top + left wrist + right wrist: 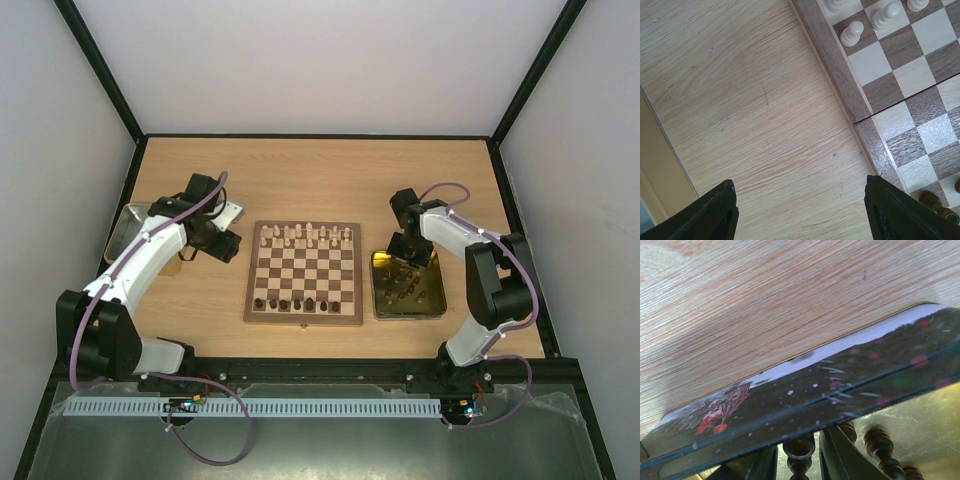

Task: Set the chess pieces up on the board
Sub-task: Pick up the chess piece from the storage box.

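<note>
The board [304, 270] lies at the table's middle. Cream chess pieces [305, 236] stand along its far rows and dark chess pieces [298, 303] along its near row. My left gripper [228, 245] is open and empty over bare table left of the board [832, 55]; in the left wrist view [800, 200] cream pawns [852, 33] show at top. My right gripper [408, 258] reaches into the gold tray [410, 314]. In the right wrist view [799, 462] its fingers [840, 455] stand close on either side of an upright dark piece [799, 450], with small gaps showing.
The gold tray [920, 420] holds several more dark pieces [880, 442]; its dark patterned wall [840, 385] crosses the right wrist view. A silver metal container [128, 228] stands at the table's left edge, behind the left arm. Black frame rails bound the table.
</note>
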Controlling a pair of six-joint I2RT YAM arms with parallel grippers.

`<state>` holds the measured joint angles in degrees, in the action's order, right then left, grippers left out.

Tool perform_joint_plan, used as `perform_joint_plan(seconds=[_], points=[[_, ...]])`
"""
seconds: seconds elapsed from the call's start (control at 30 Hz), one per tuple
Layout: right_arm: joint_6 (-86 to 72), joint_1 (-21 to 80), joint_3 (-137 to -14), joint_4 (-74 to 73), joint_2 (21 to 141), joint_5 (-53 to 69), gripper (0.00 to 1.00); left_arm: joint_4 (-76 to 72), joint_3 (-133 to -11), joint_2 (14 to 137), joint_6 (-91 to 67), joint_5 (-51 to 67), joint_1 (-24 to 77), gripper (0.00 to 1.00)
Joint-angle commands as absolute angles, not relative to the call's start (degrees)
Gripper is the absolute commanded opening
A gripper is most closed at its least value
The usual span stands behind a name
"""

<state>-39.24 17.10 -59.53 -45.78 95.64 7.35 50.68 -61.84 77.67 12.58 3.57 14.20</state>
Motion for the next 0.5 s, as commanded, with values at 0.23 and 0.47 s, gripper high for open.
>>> perform_joint_plan(seconds=[0.23, 0.47], points=[[-38.4, 16.9, -58.6, -44.8, 96.3, 4.8, 0.14, 51.1, -61.3, 78.4, 12.0, 2.8, 14.4, 0.69], [-37.3, 16.9, -59.5, -46.7, 94.8, 3.0, 0.12, 50.8, -61.3, 78.6, 12.0, 2.9, 14.4, 0.69]])
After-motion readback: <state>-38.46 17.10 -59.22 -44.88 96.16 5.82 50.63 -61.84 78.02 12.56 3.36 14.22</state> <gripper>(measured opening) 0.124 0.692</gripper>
